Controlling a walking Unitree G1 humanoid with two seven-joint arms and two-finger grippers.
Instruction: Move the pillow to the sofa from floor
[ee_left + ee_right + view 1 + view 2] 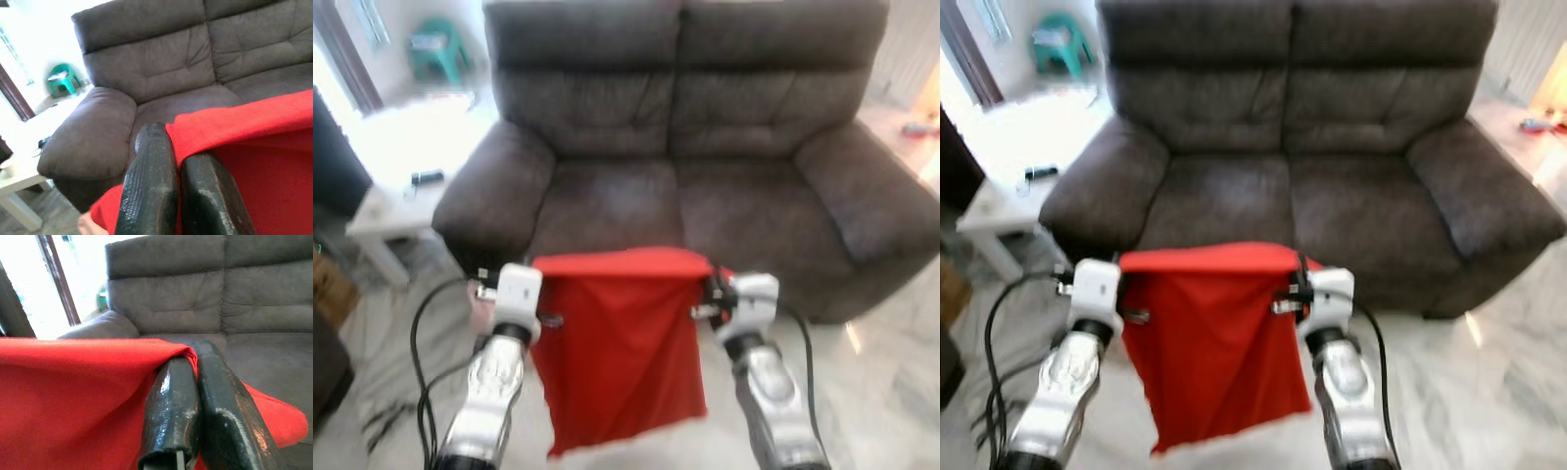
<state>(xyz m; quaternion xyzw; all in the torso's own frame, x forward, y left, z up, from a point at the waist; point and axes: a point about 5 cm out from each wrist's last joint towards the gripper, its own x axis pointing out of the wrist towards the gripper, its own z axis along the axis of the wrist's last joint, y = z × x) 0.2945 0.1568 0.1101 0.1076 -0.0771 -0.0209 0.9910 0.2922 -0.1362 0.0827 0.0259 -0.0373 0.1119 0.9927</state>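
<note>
fingers (149, 196) of the left gripper (178, 161): two black fingers pressed together, pinching the left upper corner of the red pillow (617, 343). fingers (171, 406) of the right gripper (195, 355): likewise pressed together, clamped on the right upper corner of the same fabric.

red pillow: held up off the floor between the two grippers, top edge stretched level from one to the other, the rest hanging down limp and flat like an empty cover. it hangs just in front of the near edge of the sofa seat, not resting on it.

sofa (705, 127): dark grey-brown two-seater, two back cushions, two seat cushions, padded armrests left and right. it stands directly beyond the pillow, facing the robot.

arms: left arm (489, 392) and right arm (769, 392), silver, raised side by side near the lower edge of the head views, black cables looping from each.

floor (881, 372): pale marbled tile, glossy, showing to the right and left of the arms.

white surface (386, 211): low side table to the left of the sofa's left armrest, carrying a small dark object (427, 177), too blurred to identify.

green stool (438, 49): far left, beyond the sofa, in bright light.
</note>
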